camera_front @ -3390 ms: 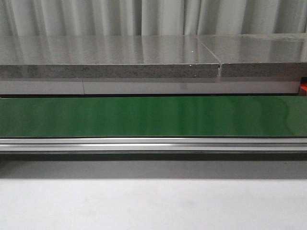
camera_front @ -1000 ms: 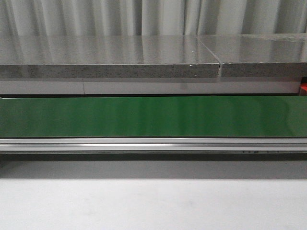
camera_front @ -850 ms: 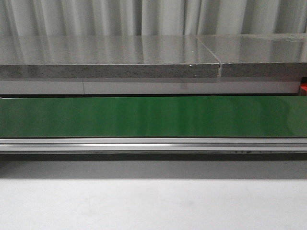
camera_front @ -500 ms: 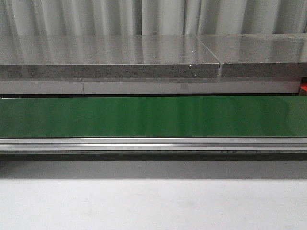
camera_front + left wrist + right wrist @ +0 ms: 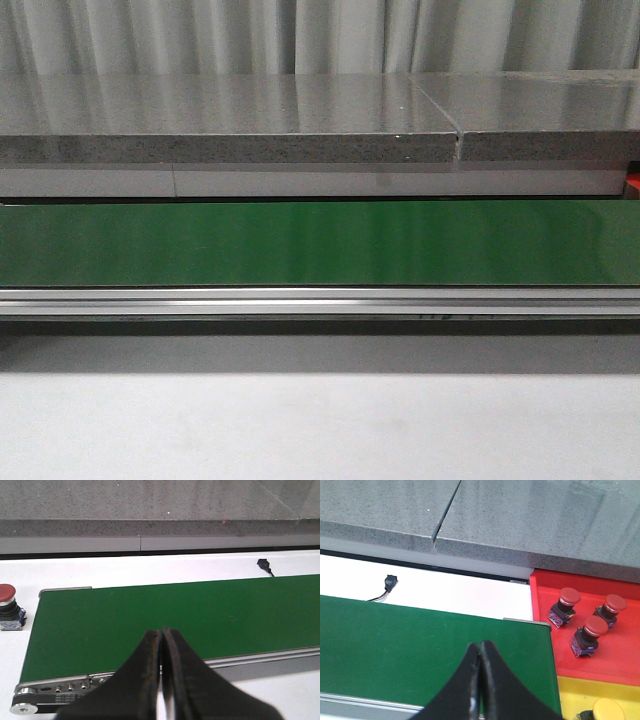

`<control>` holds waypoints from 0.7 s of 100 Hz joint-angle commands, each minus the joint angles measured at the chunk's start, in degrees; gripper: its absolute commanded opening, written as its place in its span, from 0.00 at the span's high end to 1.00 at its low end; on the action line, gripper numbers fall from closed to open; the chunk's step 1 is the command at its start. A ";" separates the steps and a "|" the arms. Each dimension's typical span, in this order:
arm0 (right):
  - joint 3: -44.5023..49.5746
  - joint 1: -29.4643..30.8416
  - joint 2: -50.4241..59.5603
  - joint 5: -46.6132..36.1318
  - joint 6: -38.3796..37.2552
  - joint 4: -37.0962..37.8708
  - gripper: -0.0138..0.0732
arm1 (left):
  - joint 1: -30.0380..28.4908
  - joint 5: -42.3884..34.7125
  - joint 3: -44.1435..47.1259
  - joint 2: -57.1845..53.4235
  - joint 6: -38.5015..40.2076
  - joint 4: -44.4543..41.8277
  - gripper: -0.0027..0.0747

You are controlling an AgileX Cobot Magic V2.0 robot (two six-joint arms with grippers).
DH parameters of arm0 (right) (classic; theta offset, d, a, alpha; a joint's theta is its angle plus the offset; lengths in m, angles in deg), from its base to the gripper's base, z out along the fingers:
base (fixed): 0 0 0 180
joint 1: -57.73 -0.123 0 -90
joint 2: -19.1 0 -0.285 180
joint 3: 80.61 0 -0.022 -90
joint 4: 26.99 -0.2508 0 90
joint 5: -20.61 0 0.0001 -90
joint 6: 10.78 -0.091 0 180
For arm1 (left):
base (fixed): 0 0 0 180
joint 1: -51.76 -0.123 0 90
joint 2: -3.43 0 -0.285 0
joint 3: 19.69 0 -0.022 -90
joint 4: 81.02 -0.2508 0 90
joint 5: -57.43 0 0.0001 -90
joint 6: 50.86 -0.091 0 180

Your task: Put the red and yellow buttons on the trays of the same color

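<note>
The white worktop fills the near part of the front view, with a grey speckled stone ledge running across behind it and pale curtains at the back; between them lies the long green conveyor belt, edged on the near side by an aluminium rail; neither arm shows in that view.

In the right wrist view the belt ends just beside a red tray, which butts against a yellow tray; three red buttons sit on the red tray, close beside the belt's end: one, a second, and a third near the other two; a yellow button rests on the yellow tray, cut off by the frame edge; a small black connector with a wire lies on the white surface beyond the belt.

The right pincer hangs over the belt, its two dark fingers pressed together with nothing between them.

In the left wrist view the left pincer is likewise clenched on nothing above the belt's near edge; a lone red button on a dark base stands on the white worktop just off the belt's end; a black connector lies beyond the belt.
</note>
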 commanded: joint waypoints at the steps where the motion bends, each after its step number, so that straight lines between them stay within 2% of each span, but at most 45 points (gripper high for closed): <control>1: -1.53 -0.12 0.06 -3.86 0.40 -0.12 0.92 | 0.53 -4.00 -1.51 0.27 0.14 0.62 0.77; 7: -1.53 -0.12 0.06 -3.86 0.40 -0.12 0.92 | 0.53 -3.74 -1.51 0.27 0.14 0.62 0.63; 19: -1.53 -0.12 0.06 -3.86 0.40 -0.12 0.92 | 0.53 -2.90 -1.51 0.27 0.14 0.62 0.29; 29: -1.53 -0.12 0.06 -3.86 0.40 -0.12 0.92 | 0.53 -2.90 -1.51 0.27 0.14 0.62 0.13; 44: -1.53 -0.12 0.06 -3.86 0.40 -0.12 0.92 | 0.42 -2.88 -1.64 0.90 1.02 0.76 0.11; 60: -1.53 -0.12 0.06 -3.86 0.40 -0.12 0.92 | -1.66 -4.30 -4.47 4.24 8.77 -1.48 0.11; 70: -1.53 -0.12 0.06 -3.86 0.40 -0.12 0.92 | -5.36 -4.19 -7.93 8.55 12.91 -4.05 0.11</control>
